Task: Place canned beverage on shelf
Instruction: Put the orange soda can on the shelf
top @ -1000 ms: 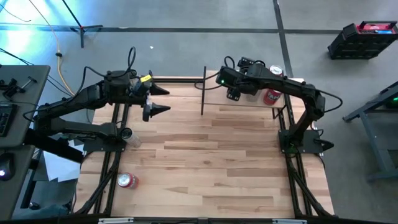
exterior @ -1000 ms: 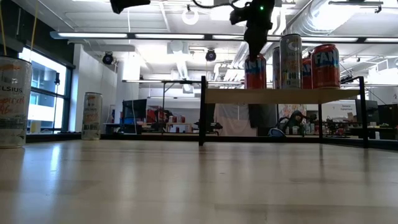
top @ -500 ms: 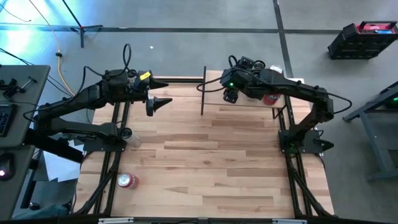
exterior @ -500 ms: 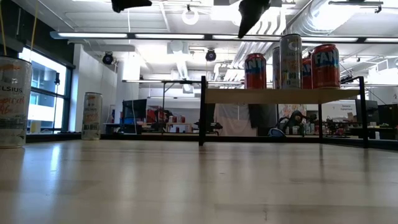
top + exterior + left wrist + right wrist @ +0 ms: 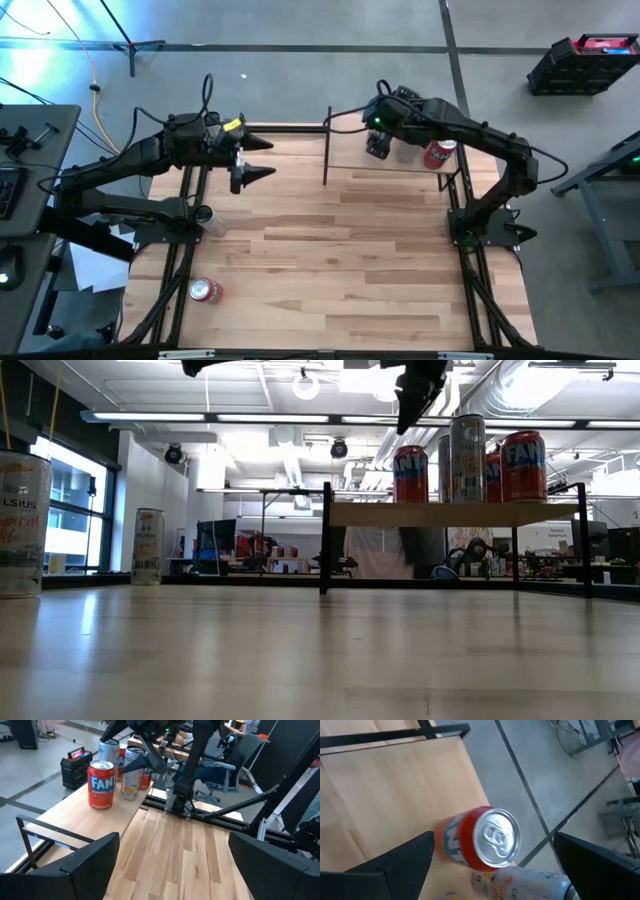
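Note:
The shelf (image 5: 450,513), a pale board on thin black uprights, stands at the table's far right and also shows in the high view (image 5: 350,165). Several cans stand upright on their bases on it. They include a red Fanta can (image 5: 410,473), a silver can (image 5: 467,457) and another red can (image 5: 523,465). My right gripper (image 5: 378,145) is open and empty above the shelf's left part. It hangs over the red Fanta can (image 5: 487,840), clear of its top. My left gripper (image 5: 258,160) is open and empty, above the table's far left.
A silver can (image 5: 208,218) and a red can (image 5: 205,290) stand at the table's left side. The low view shows them too, the silver can (image 5: 147,547) farther off than the other (image 5: 20,525). Bare planks (image 5: 350,260) lie between them and the shelf.
My right gripper has gone up from the red Fanta can at the shelf's left part and now hangs clear above it. The can stays upright on the shelf.

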Controlling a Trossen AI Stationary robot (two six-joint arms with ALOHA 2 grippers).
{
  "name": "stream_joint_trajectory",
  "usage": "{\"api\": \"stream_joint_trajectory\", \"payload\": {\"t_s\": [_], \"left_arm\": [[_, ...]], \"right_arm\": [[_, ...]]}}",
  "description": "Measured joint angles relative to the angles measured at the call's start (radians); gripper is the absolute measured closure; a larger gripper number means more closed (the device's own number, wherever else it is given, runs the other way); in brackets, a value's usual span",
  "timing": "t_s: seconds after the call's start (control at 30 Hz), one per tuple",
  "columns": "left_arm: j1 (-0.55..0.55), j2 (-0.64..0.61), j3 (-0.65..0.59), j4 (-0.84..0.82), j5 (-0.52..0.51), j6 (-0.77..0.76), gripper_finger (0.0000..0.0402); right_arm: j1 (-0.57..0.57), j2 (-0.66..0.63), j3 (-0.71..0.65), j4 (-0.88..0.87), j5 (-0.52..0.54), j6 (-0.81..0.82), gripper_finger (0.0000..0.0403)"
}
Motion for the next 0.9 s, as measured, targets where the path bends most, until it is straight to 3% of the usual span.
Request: {"api": "stream_joint_trajectory", "payload": {"t_s": [0.13, 0.33, 0.9], "left_arm": [[-0.007, 0.0, 0.0, 0.01, 0.0, -0.001, 0.0037], [-0.007, 0.0, 0.0, 0.008, -0.001, -0.01, 0.0037], [-0.007, 0.0, 0.0, 0.005, -0.002, -0.029, 0.0037]], "right_arm": [[-0.034, 0.0, -0.002, -0.001, -0.005, -0.005, 0.0009], [-0.063, 0.0, -0.01, 0.01, -0.094, 0.0, 0.0009], [-0.146, 0.001, -0.01, 0.004, -0.094, -0.093, 0.0009]]}}
